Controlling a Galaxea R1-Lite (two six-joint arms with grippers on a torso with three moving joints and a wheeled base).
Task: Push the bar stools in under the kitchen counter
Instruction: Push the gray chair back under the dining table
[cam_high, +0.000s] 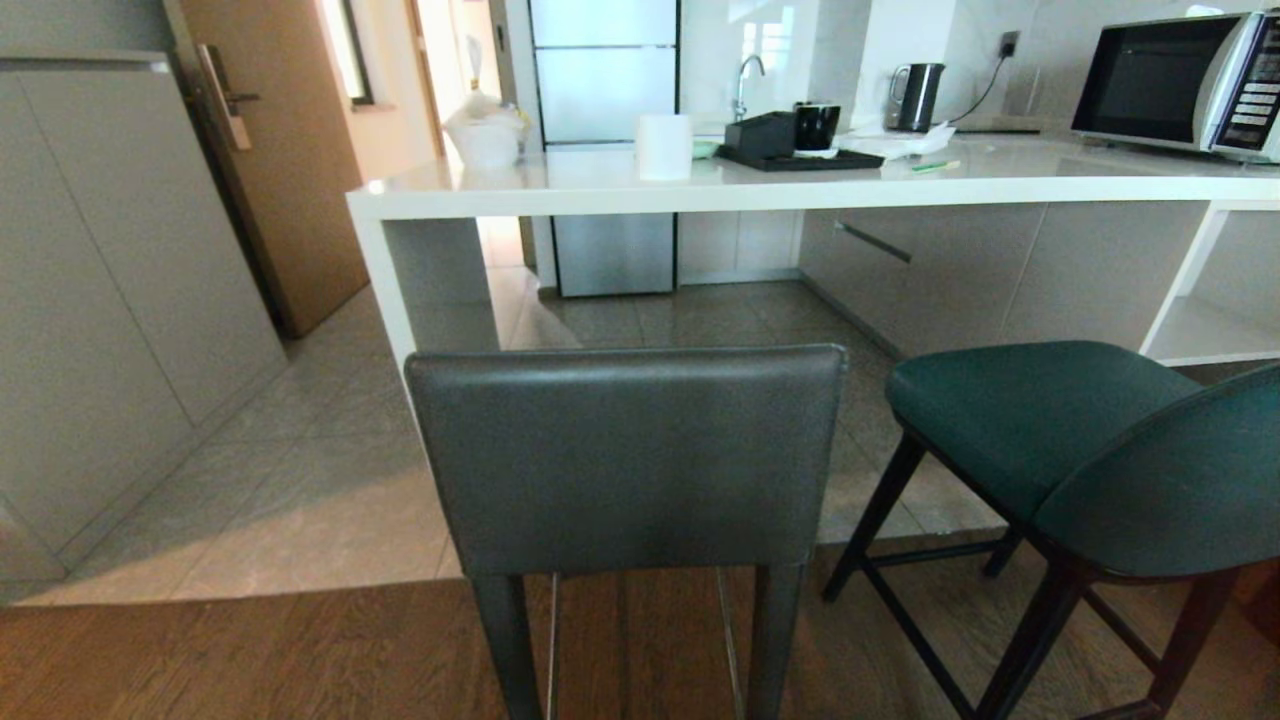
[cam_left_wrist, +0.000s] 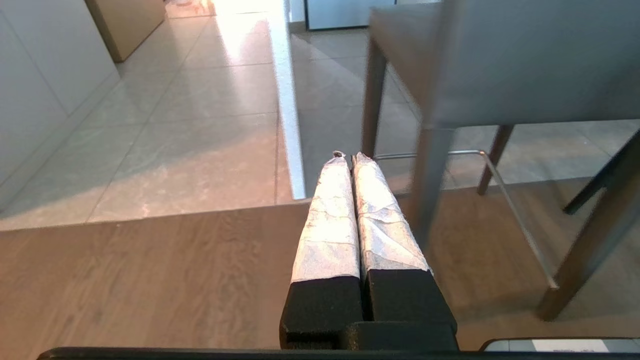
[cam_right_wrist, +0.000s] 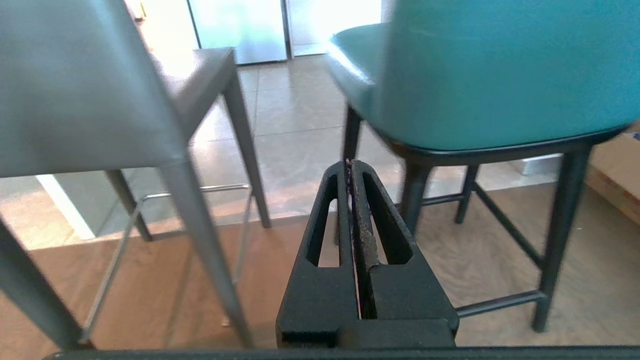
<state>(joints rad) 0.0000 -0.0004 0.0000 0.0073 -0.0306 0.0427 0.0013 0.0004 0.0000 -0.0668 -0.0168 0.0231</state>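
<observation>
Two bar stools stand in front of the kitchen counter (cam_high: 800, 190), a thick white slab on a white panel leg. The grey stool (cam_high: 625, 460) with its square leather back is straight ahead, its back toward me. The teal stool (cam_high: 1080, 450) with thin black legs stands to its right, turned at an angle. Both sit out from the counter edge. Neither arm shows in the head view. My left gripper (cam_left_wrist: 348, 156), taped white, is shut and empty, low beside the grey stool's legs (cam_left_wrist: 430, 180). My right gripper (cam_right_wrist: 348, 162) is shut and empty, between the grey stool (cam_right_wrist: 85, 100) and the teal stool (cam_right_wrist: 490, 75).
The counter carries a microwave (cam_high: 1180, 85), kettle (cam_high: 915, 95), black tray (cam_high: 800, 158), paper roll (cam_high: 664, 146) and a white bag (cam_high: 487, 130). White open shelving (cam_high: 1215, 330) is under its right end. Tall cabinets (cam_high: 110, 300) line the left. Wood floor meets tile beneath the stools.
</observation>
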